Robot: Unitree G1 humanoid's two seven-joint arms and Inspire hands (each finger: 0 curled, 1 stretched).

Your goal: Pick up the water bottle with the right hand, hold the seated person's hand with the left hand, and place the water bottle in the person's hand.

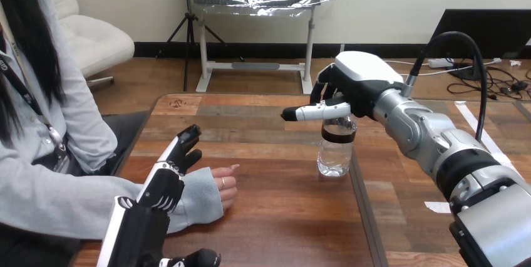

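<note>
Clear glossy plastic water bottle [335, 151]; matt wooden table [282, 210]; glossy white hand [350, 85] shell.

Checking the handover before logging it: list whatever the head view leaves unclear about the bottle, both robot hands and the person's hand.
- Head view: whether the black-and-white right hand grips the clear plastic water bottle; the hand covers its top.
- Head view: whether the left hand touches the person's wrist; the hand itself blocks the contact spot.
- Head view: palm of the person's hand; its curled fingers hide it.
</note>
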